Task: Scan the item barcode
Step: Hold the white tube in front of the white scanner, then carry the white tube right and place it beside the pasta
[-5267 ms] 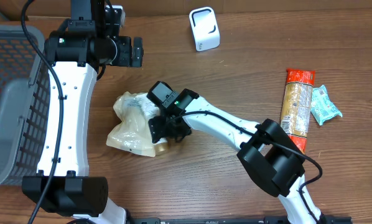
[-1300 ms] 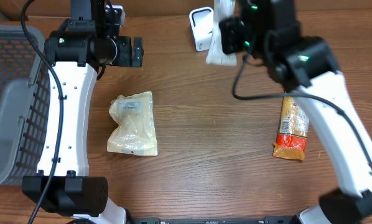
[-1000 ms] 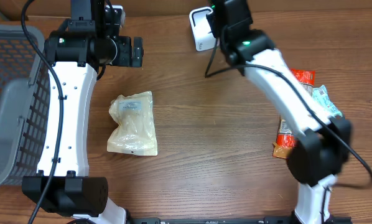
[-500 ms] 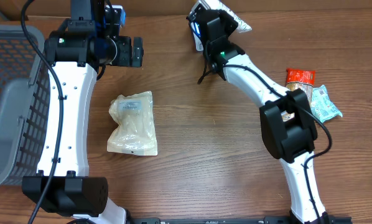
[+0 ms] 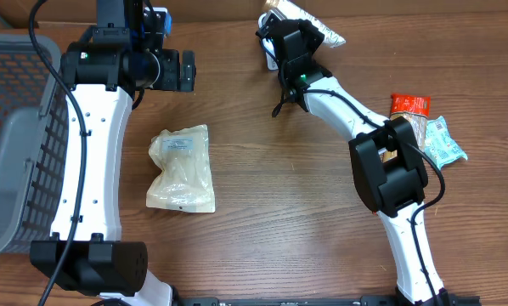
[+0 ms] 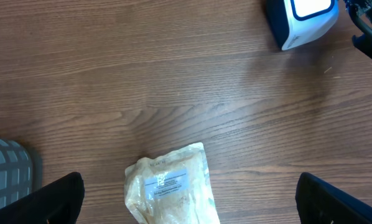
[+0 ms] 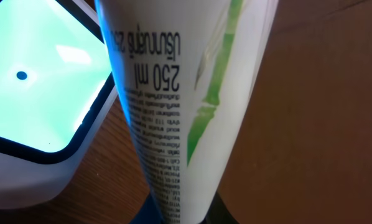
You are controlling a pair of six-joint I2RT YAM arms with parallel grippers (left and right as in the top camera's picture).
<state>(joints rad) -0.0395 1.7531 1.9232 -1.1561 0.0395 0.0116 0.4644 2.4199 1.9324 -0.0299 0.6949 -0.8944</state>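
A: How is the right gripper (image 5: 295, 31) seen to stand?

B: It is clamped on a white tube (image 7: 173, 106); in the right wrist view its fingers are seen only as dark edges either side of the tube's near end; "250 ml", small print and a green stalk drawing can be read on the tube.

A: Where is the tube placed against the barcode scanner (image 7: 37, 87)?

B: It is held out ahead of the gripper, just beside the scanner; the scanner's window is lit pale green and is seen to the tube's left; whether the two touch cannot be told; from overhead the scanner is mostly covered by the gripper.

A: What is noted of the left gripper (image 5: 189, 70)?

B: Its fingers are spread wide apart and nothing is held between them; it is hung above the wooden table (image 5: 279, 221); a clear bag of pale food (image 6: 170, 186) with a white label is seen lying flat below it, apart from both fingers; the scanner is seen well ahead of it and to its right.

A: What else is laid out?

B: A grey wire basket (image 5: 12, 136) is glimpsed low at the left gripper's left; an orange packet (image 5: 409, 104) and a small teal packet (image 5: 445, 143) are laid just beside each other, well apart from the right gripper.
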